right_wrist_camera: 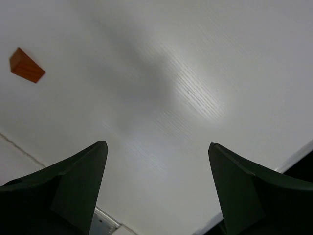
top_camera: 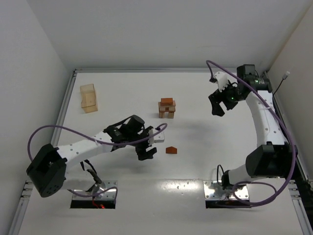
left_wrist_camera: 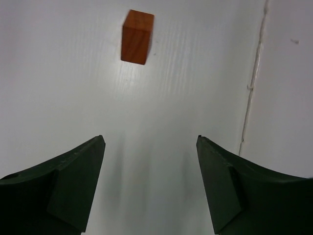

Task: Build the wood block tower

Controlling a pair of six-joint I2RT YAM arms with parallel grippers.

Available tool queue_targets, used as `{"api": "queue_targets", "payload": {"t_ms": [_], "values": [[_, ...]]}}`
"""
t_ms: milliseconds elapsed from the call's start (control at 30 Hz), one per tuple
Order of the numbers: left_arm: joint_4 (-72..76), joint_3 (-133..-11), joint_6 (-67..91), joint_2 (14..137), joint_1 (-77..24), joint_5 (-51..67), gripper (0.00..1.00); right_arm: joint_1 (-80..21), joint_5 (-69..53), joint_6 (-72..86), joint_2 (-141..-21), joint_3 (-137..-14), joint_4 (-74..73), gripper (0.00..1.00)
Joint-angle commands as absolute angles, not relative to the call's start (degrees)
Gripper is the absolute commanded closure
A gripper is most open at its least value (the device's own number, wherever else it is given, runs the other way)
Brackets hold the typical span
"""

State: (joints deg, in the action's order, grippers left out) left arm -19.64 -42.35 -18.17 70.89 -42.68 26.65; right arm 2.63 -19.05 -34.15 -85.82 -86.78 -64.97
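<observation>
The wood block tower (top_camera: 167,108) stands mid-table, a short stack of pale tan and reddish-brown blocks. A loose reddish-brown wedge (top_camera: 171,150) lies on the table in front of it. My left gripper (top_camera: 147,149) hovers just left of the wedge, open and empty. In the left wrist view the wedge (left_wrist_camera: 137,36) sits well ahead of the left gripper (left_wrist_camera: 150,142), which holds nothing. My right gripper (top_camera: 218,106) hangs to the right of the tower, open and empty. The right wrist view shows the wedge (right_wrist_camera: 26,66) far off to the left of the right gripper (right_wrist_camera: 156,147).
A larger pale tan wooden box (top_camera: 88,98) stands at the back left. White walls enclose the table on three sides. A metal rail (top_camera: 63,105) runs along the left edge. Purple cables loop from both arms.
</observation>
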Motion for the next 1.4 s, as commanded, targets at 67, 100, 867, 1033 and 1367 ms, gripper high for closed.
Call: {"api": "queue_targets", "payload": {"t_ms": [67,100,867,1033,1367], "values": [[-18.11,-46.57,-33.47,77.77,-46.75,26.8,0.36,5.26,-30.75,-26.98,-81.83,-82.89,-57.39,0.19],[-17.58,-47.54,-34.62,79.35,-46.76,27.42,0.38,6.84,-32.5,-26.98,-81.83,-82.88,-57.39,0.19],[-15.21,-58.1,-37.18,96.77,-51.42,32.87,0.31,19.69,-42.45,-28.04,-84.46,-84.02,-61.52,0.16],[-10.82,-58.1,-34.89,98.61,-51.42,31.73,0.29,19.69,-42.97,-28.04,-84.46,-84.55,-61.52,0.16],[-8.88,-61.87,-32.26,102.83,-51.94,30.5,0.32,19.69,-42.98,-28.04,-84.99,-84.55,-61.52,0.14]]}}
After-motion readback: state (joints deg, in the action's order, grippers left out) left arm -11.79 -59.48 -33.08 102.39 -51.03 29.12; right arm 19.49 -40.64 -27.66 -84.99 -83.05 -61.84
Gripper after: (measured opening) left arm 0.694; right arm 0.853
